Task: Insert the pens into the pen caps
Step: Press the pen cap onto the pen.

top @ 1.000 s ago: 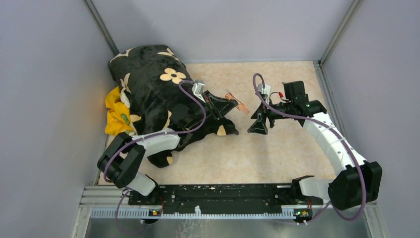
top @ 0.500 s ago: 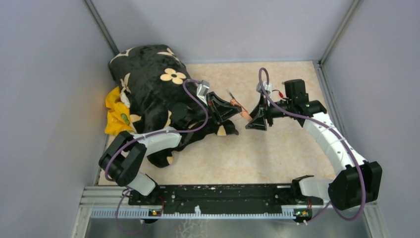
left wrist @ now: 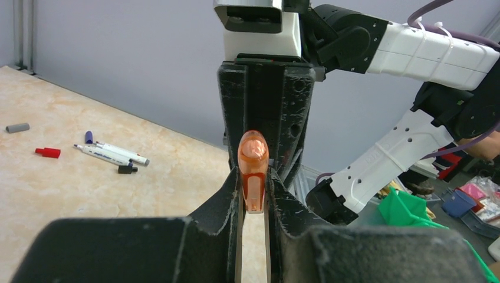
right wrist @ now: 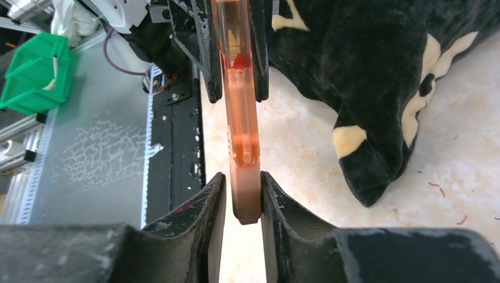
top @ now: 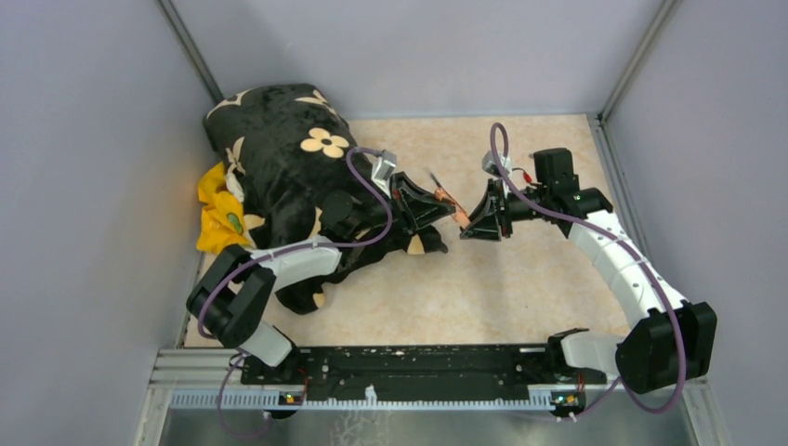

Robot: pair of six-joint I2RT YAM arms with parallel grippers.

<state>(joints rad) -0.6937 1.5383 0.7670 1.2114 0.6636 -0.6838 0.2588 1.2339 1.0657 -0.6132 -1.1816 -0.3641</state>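
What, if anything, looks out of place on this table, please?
The big black plush item with cream flowers heaped on the table's left side, with something yellow tucked beside it, looks odd: it seems unrelated to pens, and the left arm reaches across it. The orange marker itself looks undamaged.

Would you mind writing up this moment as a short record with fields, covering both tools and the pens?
left tool: shut on orange marker, which is raised above the table
right tool: jaws flank the marker's other end; contact unclear
lying on table: white markers, red cap, grey cap, black cap
by the left arm: black flowered plush
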